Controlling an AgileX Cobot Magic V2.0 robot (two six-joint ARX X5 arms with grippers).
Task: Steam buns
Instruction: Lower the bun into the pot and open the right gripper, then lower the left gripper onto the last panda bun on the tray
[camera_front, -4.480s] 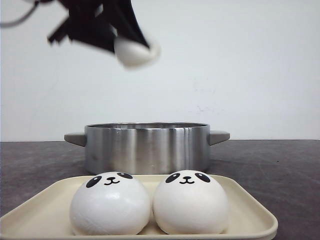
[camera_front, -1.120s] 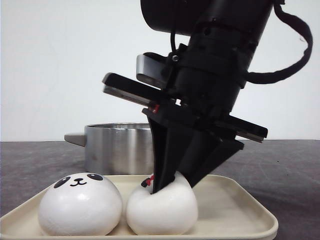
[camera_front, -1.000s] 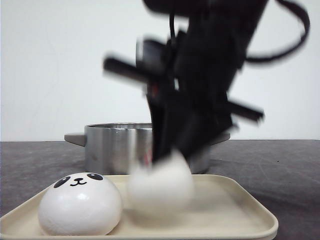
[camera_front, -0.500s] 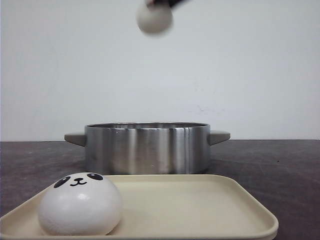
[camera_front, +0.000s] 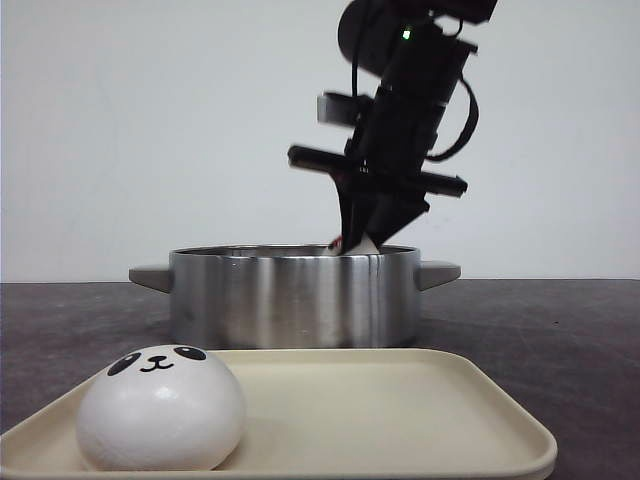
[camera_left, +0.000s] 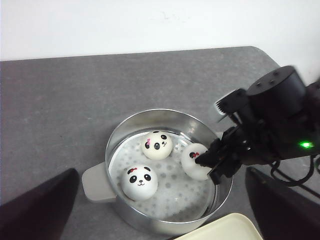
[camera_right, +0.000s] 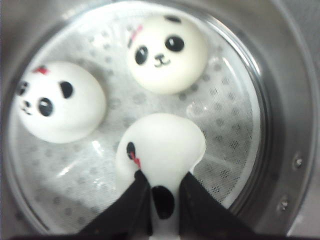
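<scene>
A white panda bun (camera_right: 160, 145) is squeezed between the fingers of my right gripper (camera_right: 162, 200), which is shut on it. The gripper (camera_front: 356, 243) hangs at the rim of the steel pot (camera_front: 293, 297), and the held bun (camera_left: 192, 161) is low inside, by the wall. Two more buns (camera_left: 156, 144) (camera_left: 139, 182) rest face up on the pot's perforated white liner (camera_right: 235, 125). One bun (camera_front: 160, 408) sits at the left of the cream tray (camera_front: 480, 400). My left gripper (camera_left: 161, 171) hovers high above the pot, open and holding nothing.
The pot has grey handles (camera_front: 150, 277) (camera_front: 438, 273) on both sides and stands just behind the tray on a dark grey table (camera_left: 60, 100). A white wall (camera_front: 120, 130) is behind. The tray's corner (camera_left: 220, 231) shows below the pot in the left wrist view.
My right gripper lifted the bun off the tray, carried it up out of view, and has now come down with it into the pot. The bun on the tray has stayed put.
</scene>
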